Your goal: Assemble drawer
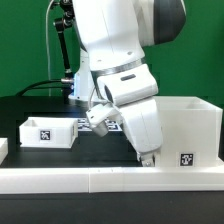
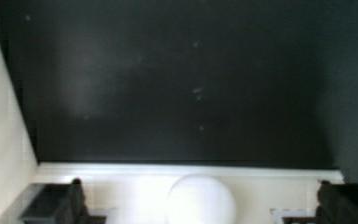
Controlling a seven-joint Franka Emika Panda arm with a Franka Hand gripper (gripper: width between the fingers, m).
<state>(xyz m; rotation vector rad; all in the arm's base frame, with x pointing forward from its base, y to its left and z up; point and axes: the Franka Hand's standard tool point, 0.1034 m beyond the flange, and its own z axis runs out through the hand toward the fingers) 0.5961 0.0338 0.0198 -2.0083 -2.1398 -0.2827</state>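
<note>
Your fingers (image 2: 55, 203) are spread wide and hold nothing. They hang low by the left wall of the big white drawer case (image 1: 192, 128), on the exterior view's right. The small drawer (image 1: 50, 132) sits well apart on the desk (image 2: 194, 80), toward that view's left.

The small drawer box (image 1: 62, 136) is white, shallow and open-topped; it stands upright on the exterior view's left, with a square tag (image 1: 44, 131) on its facing side. The large cabinet box (image 1: 196, 122), also white and open-topped, stands well apart on the exterior view's right, partly hidden; a second tag (image 1: 186, 158) sits low on its facing wall.
</note>
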